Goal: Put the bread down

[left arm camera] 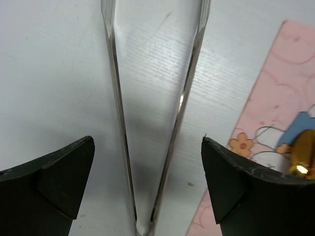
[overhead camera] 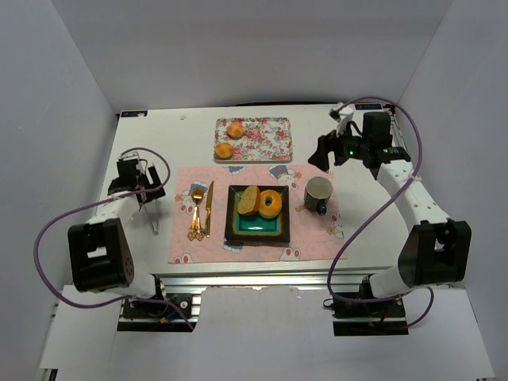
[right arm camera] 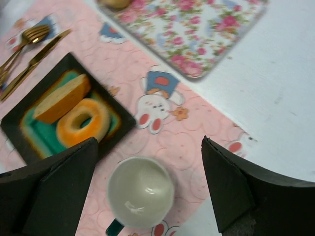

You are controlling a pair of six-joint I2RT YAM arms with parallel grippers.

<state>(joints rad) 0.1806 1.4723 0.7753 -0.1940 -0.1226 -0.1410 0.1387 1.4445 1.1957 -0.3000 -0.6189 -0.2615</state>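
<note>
The ring (overhead camera: pixel 271 204) and the slice (overhead camera: pixel 249 200) of bread lie side by side on the square plate (overhead camera: pixel 258 236) — slice on the left. The right fingers (right arm camera: pixel 49 191) are spread wide above the cup (right arm camera: pixel 140 191); the left fingers (left arm camera: pixel 54 182) are spread too — low over the table (left arm camera: pixel 49 73).

Table (left arm camera: pixel 49 73): white, matt, smooth, lightly scuffed. Placemat (right arm camera: pixel 187 142): pink, printed, dull cloth-like sheet. Fork (right arm camera: pixel 30 34) and knife (overhead camera: pixel 209 206): polished gold-toned metal. Plate (overhead camera: pixel 231 222): glossy black rim, glazed teal well. Mug (right arm camera: pixel 140 191): smooth, shiny pale interior. Tray (overhead camera: pixel 266 139): smooth floral print. Bread ring (right arm camera: pixel 101 120) and slice (right arm camera: pixel 61 101): dry, matt crust. V-shaped strip (left arm camera: pixel 115 108): mirror-bright. Fingers (left arm camera: pixel 54 182) of the left gripper (left arm camera: pixel 147 142): matt black plastic. Arm cables (overhead camera: pixel 36 250): smooth purple sheathing. Base rail (overhead camera: pixel 262 282): brushed aluminium.
</note>
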